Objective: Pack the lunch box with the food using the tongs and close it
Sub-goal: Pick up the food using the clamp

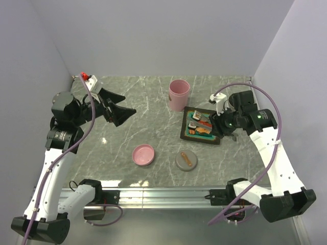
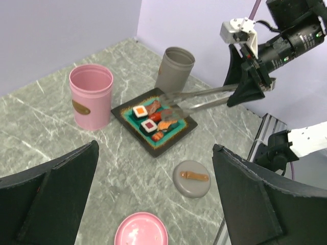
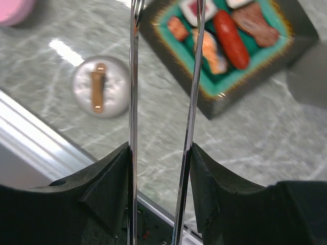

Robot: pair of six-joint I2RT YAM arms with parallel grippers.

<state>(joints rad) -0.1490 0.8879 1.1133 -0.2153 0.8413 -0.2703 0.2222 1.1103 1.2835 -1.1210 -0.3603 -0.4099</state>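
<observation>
Marble table [image 1: 153,117], packing not started as far as I can judge: nothing visible inside the pink cup [image 2: 91,102], which I take for a lunch box section, and the grey cup [image 2: 173,71] to the right of the tray stands open too, its inside not visible. Left gripper [image 1: 126,104] hangs above the left half of the table, jaws spread wide, holding nothing, well apart from everything. Right gripper [image 3: 161,150] clamps the tongs [image 3: 134,92] near the joined end, the two arms held part-way open with a clear gap between them. The tips reach over the black tray [image 2: 134,127] among the pieces; cannot tell if they pinch one, none looks lifted. Both lids are off: grey lid [image 2: 191,184] with a brown handle and pink lid [image 2: 141,232] lie flat on the table near the front edge, apart from the cups. All the food [image 2: 149,125] I can see sits on the teal inside of the tray, two rolls plus red and orange pieces. Left to do, by my read: every piece moved over, lids on
</observation>
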